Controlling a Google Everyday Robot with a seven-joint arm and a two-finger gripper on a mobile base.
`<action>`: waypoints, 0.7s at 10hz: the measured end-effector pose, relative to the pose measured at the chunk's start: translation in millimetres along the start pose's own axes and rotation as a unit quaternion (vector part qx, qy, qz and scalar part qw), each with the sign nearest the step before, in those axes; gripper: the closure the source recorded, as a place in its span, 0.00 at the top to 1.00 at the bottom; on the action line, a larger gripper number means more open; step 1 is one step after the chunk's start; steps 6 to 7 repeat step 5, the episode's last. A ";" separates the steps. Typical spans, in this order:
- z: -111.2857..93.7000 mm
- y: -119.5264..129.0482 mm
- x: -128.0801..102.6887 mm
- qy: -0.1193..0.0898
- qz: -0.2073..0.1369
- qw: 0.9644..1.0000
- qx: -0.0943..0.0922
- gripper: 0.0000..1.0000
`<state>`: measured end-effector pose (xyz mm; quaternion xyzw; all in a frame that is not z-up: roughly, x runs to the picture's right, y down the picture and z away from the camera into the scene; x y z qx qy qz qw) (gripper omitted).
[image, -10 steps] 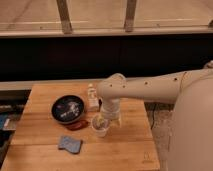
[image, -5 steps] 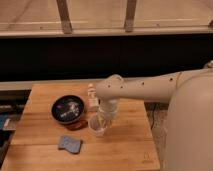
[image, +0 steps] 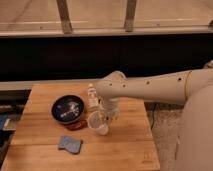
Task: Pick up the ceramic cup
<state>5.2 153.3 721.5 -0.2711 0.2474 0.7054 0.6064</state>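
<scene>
The ceramic cup [image: 97,123] is small and pale cream. It is over the middle of the wooden table [image: 125,145], just right of the dark bowl. My gripper [image: 103,117] comes down from the white arm [image: 150,90] onto the cup's right rim and is shut on the cup. The arm's wrist hides the gripper's upper part. I cannot tell whether the cup's base touches the table.
A wide dark bowl [image: 67,108] sits left of the cup, with a reddish-brown item [image: 76,125] at its front edge. A small white bottle [image: 92,96] stands behind the cup. A blue-grey sponge [image: 70,144] lies near the front left. A dark wall and rail run behind the table.
The gripper has shut and moved up a little, and the cup sits in about the same place in the view. The bowl, bottle and sponge have not moved.
</scene>
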 end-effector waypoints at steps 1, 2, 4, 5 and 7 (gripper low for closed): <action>-22.5 0.6 -4.1 -0.019 0.000 1.000 0.001 0.00; -38.2 1.1 -7.9 -0.033 0.002 0.999 0.000 0.00; -83.2 0.9 -24.6 -0.065 0.010 0.998 -0.020 0.00; -86.2 -3.7 -25.8 -0.065 0.014 0.998 -0.020 0.00; -86.2 -3.7 -25.8 -0.065 0.014 0.998 -0.020 0.00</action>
